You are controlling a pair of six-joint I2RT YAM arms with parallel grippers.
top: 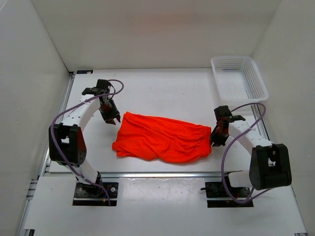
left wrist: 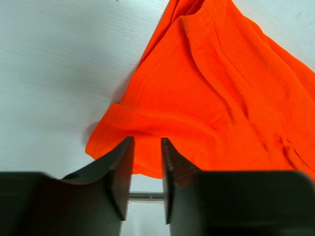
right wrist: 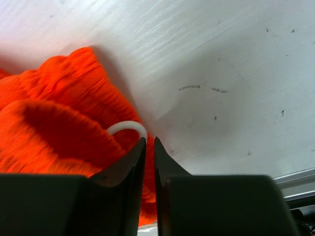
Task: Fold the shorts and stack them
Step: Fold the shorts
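Orange shorts (top: 162,137), hem (left wrist: 118,118) beside narrowly parted left jaws, waistband (right wrist: 69,83) at right jaws, bare table (top: 162,88) around.

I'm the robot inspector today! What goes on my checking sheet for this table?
Surface: white table, a few faint scuffs.
Job's things: orange shorts lying crumpled mid-table; white drawstring loop shows at the waistband.
Clutter: white basket, far right corner, looks empty.
Claws: left claw at the shorts' far left corner, jaws narrow, grip empty; right claw just opening at the waistband.
Cables: purple cables loop along both arms.
Surroundings: plain white walls.
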